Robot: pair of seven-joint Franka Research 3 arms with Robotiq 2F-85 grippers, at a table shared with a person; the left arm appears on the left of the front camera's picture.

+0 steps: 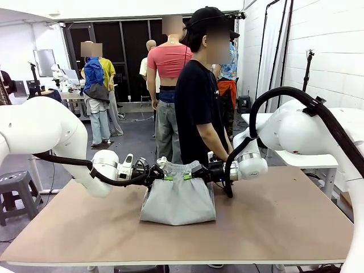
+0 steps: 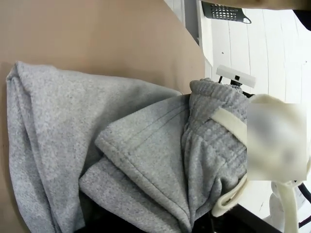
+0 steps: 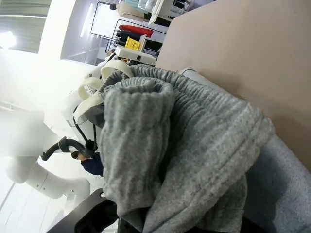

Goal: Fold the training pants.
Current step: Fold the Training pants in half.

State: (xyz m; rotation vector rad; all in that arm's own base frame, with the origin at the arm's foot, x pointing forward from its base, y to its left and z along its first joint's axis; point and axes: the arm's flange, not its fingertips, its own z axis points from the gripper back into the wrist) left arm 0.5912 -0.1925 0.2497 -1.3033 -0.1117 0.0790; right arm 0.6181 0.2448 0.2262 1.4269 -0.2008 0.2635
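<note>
Both jaws pinch the pants [image 1: 178,196] at the waistband, top edge lifted, rest on the tabletop [image 1: 273,227]. Risk: bunched fabric slips from one grip, or uneven pull skews the fold.

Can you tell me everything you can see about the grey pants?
The training pants are light grey, soft, fleecy-looking cloth, already folded into a thick bundle. The lower part rests on the brown table. The top edge, with its gathered elastic waistband and flat white drawstring, is lifted up. The left gripper pinches the waistband near its middle and the right gripper pinches it close by, both shut on the cloth. A person stands just behind.
</note>
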